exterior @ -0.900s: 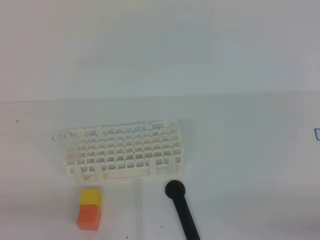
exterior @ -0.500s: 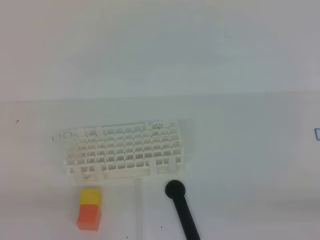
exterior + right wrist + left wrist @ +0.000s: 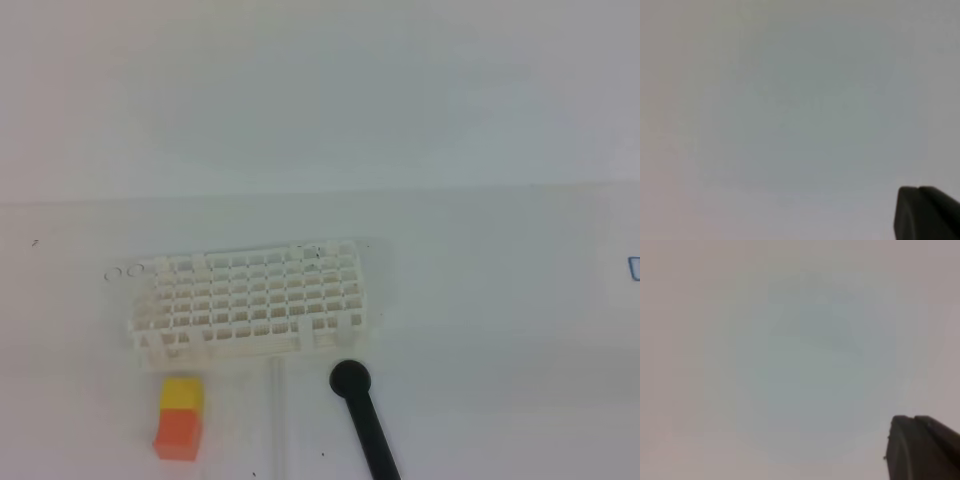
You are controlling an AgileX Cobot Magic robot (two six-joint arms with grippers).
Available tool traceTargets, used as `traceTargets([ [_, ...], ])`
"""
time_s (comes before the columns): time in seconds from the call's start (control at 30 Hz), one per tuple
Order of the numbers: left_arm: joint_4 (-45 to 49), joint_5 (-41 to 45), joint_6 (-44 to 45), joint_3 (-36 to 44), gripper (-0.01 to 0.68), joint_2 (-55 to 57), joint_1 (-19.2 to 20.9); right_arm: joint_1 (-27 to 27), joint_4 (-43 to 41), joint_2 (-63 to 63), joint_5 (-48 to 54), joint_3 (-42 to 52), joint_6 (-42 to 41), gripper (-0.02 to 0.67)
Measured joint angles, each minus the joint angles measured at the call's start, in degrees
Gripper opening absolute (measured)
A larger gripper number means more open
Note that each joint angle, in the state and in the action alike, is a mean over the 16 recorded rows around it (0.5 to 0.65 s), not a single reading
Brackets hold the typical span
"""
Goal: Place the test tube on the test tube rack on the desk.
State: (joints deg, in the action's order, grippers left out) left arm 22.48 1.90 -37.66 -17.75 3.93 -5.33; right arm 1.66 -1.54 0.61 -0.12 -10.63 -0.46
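Test tube [image 3: 277,415] lying flat on the counter [image 3: 480,300], close to the near edge, long axis running from that edge toward the rack; barely distinguishable against the white surface. Far end stopping just short of the rack's near wall, not touching as far as can be told. Nothing gripping it.

Step in hand, by judgement: the very start, pick-up not yet begun. No arm present in the high view. Left claw [image 3: 920,450] showing only as a dark tip at the lower right corner of its own view, fingers pressed together, nothing between them, blank surface beyond. Right claw [image 3: 925,212] likewise: dark tip, fingers together, empty.

Next move likely calling for one claw to spread, come down over the tube across its width, and close gently; thin glassy round body apt to roll or slip. Then tilting upright and lining up with one small square hole.

Rack [image 3: 250,300] sitting mid-counter, left of centre, its rows of square holes all looking empty; no tube standing in any.

Orange-and-yellow block [image 3: 180,420] left of the tube, near the front edge. Black rod with round end [image 3: 362,415] to the tube's right, apart from it.
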Motion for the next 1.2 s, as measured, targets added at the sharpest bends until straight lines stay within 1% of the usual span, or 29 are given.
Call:
traceTargets([
  [0.1, -0.9, 12.8, 0.0, -6.4, -0.001, 3.1, 0.0, 0.0, -0.5, 1.6, 7.5, -5.3, 0.0, -0.001],
  [0.2, -5.3, 24.4, 2.6, -11.2, -0.001, 6.4, 0.0, 0.0, -0.6, 3.8, 15.1, -10.3, 0.0, -0.001],
  [0.33, -15.9, 36.4, 9.5, -14.5, -0.001, 10.5, -0.3, 0.0, 0.2, 7.0, 24.5, -15.4, -0.4, -0.001],
  [0.43, -27.4, 41.9, 17.7, -14.9, -0.001, 13.4, -0.8, 0.0, 1.5, 9.2, 30.2, -17.9, -1.4, -0.001],
  [0.53, -39.9, 44.3, 26.8, -14.1, -0.001, 16.1, -1.4, 0.0, 3.5, 10.9, 34.2, -19.3, -2.9, -0.001],
  [0.63, -51.0, 45.0, 35.1, -12.8, -0.001, 19.5, -2.0, 0.0, 6.0, 11.8, 36.7, -20.0, -4.6, -0.001],
  [0.73, -60.7, 45.0, 43.3, -11.7, -0.001, 23.4, -2.6, 0.0, 8.9, 12.2, 38.1, -20.2, -6.2, -0.001],
  [0.83, -68.3, 44.8, 51.1, -11.1, -0.001, 28.3, -3.1, 0.0, 11.4, 12.3, 38.9, -20.2, -7.7, -0.001],
  [0.97, -72.9, 44.1, 58.3, -10.8, -0.001, 35.6, -3.3, 0.0, 14.0, 12.6, 39.4, -20.2, -9.0, -0.001],
  [1.1, -73.0, 42.3, 62.4, -10.8, -0.001, 42.8, -4.2, 0.0, 15.4, 13.3, 39.8, -20.2, -9.5, -0.001],
  [1.2, -72.6, 40.6, 64.1, -10.8, -0.001, 47.4, -5.8, 0.0, 15.9, 14.1, 40.1, -20.2, -9.7, -0.001],
])
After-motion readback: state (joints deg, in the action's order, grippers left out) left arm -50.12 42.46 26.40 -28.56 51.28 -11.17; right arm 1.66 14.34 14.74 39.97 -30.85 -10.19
